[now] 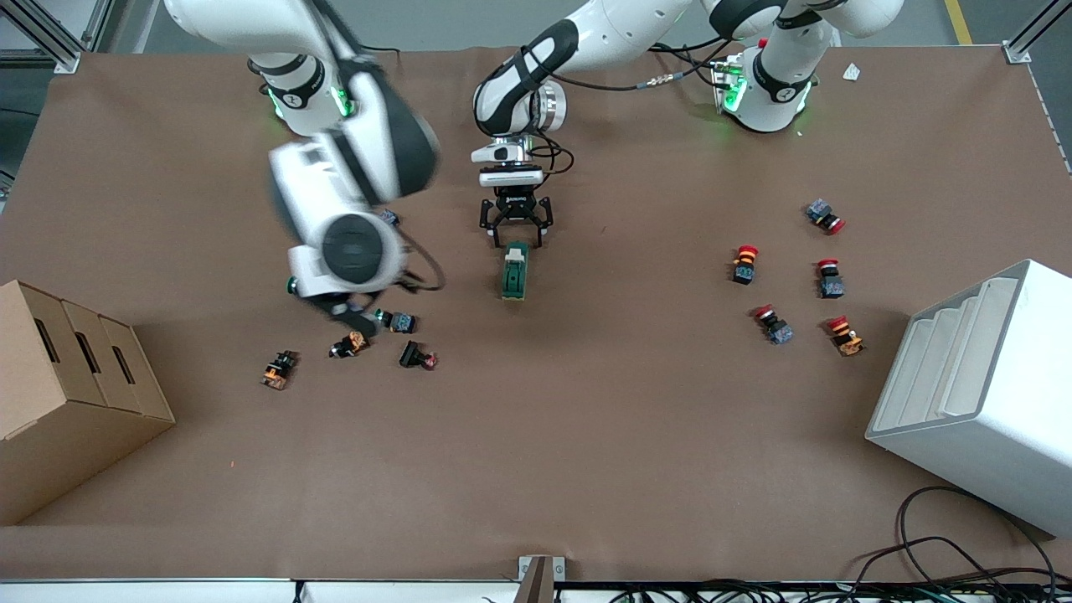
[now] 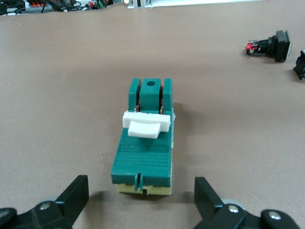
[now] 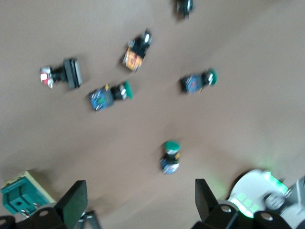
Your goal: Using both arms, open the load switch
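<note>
The load switch [image 1: 514, 270] lies flat in the middle of the table, a dark green oblong on a cream base. Its white lever [image 2: 145, 125] sits across the top. My left gripper [image 1: 515, 239] hangs low at the switch's end toward the robots' bases. It is open, and in the left wrist view the left gripper [image 2: 141, 187] has a finger on each side of that end without touching it. My right gripper [image 1: 350, 316] is open and empty over a group of small push buttons toward the right arm's end. The right wrist view shows the load switch [image 3: 19, 200] beside the right gripper [image 3: 139, 191].
Green-capped and dark push buttons [image 1: 400, 321] lie scattered by the right gripper. Several red-capped buttons [image 1: 744, 263] lie toward the left arm's end. A cardboard box [image 1: 67, 394] stands at the right arm's end. A white slotted rack [image 1: 980, 394] stands at the left arm's end.
</note>
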Robot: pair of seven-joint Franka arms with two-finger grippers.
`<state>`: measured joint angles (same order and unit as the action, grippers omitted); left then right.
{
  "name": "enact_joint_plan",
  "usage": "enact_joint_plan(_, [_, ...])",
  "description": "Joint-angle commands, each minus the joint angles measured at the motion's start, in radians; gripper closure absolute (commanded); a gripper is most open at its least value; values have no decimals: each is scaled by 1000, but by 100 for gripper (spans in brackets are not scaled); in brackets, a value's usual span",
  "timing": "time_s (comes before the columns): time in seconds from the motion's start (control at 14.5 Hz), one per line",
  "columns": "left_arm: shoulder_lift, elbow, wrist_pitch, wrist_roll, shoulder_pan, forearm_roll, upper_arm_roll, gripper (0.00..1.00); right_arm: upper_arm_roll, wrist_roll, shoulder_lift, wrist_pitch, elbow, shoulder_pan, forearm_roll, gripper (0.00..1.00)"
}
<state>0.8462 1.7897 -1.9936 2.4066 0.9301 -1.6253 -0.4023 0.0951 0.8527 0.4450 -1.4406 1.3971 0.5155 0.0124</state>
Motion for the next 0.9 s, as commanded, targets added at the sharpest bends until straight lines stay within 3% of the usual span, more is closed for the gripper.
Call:
enact_joint_plan(0.0, [-22, -75, -22, -136, -10, 134, -6, 1, -23, -279, -83, -14, 42, -99, 88, 0])
enact_joint_plan(0.41, [-183, -155, -22, -443, -85, 462, -4, 1, -23, -803, -166, -69, 31, -346, 109, 0])
enact_joint_plan(0.83, [-354, -179, -22, -812, -220, 740, -4, 1, -23, -980, -186, -63, -30, -479, 100, 0])
